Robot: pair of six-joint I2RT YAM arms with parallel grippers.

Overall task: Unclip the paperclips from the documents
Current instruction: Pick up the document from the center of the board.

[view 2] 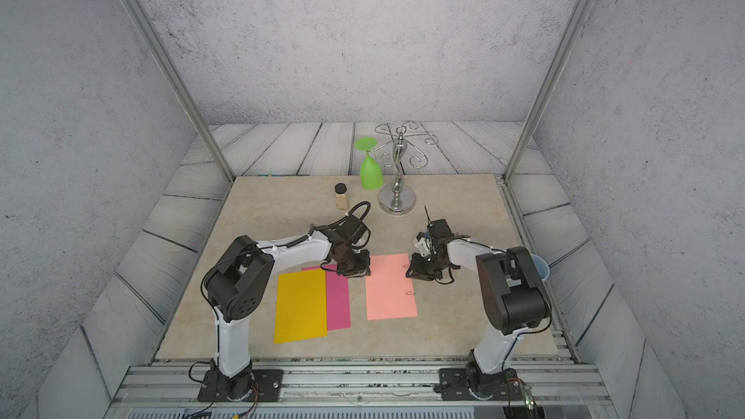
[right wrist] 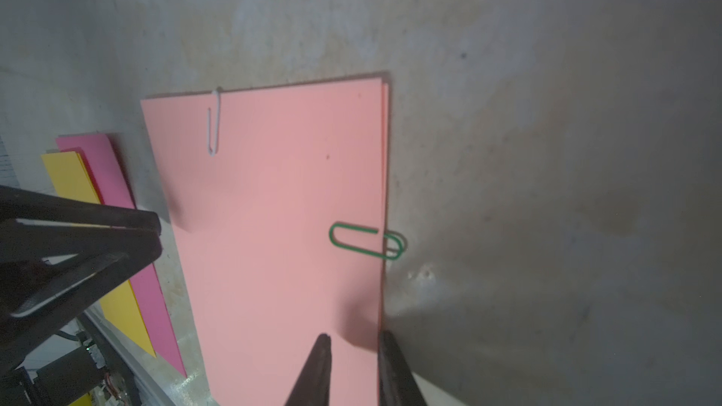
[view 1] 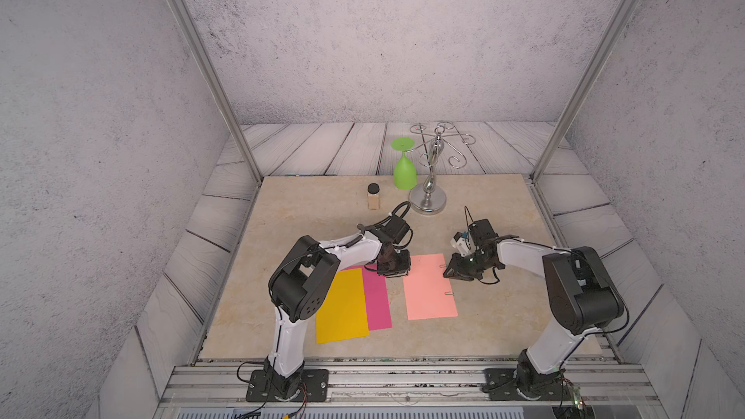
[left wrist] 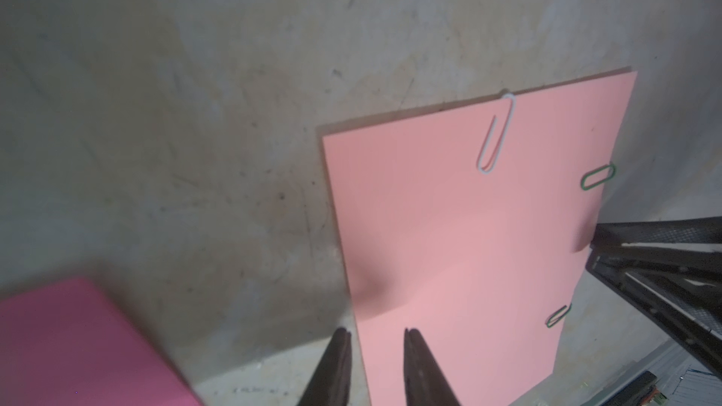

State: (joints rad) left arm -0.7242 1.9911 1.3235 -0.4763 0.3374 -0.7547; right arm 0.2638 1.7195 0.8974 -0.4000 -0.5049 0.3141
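**Operator:** What lies nearest the arm bases?

**Spotter:** Closest to you, the golden yellow sheet [view 1: 342, 308] lies flat on the bench [view 1: 504, 316]. It overlaps the left side of the magenta sheet [view 1: 378, 300]. Just to the right, apart from both, you have the salmon pink sheet [view 1: 429, 288].

**Operator:** And the clips?

**Spotter:** You can see three, all on the pink sheet. A white paperclip [right wrist: 214, 123] sits on its far short edge. Two more are on its right long edge. One green paperclip [right wrist: 367, 242] is about halfway along. A second green paperclip [left wrist: 558, 315] is farther back, just beside the right jaws.

**Operator:** The jaws?

**Spotter:** Both sit low at the pink sheet's far end. Your left jaws are slightly spread and pinch nothing. They straddle the sheet's left edge, one fingertip [left wrist: 414, 353] over pink paper and the other over bare bench. Your right jaws are likewise parted at the right edge, with nothing seen between them.

**Operator:** Beyond that?

**Spotter:** A small black-lidded jar [view 1: 373, 197], then the chrome wire stand [view 1: 428, 195], with a green glass [view 1: 405, 175] foot-up beside it.
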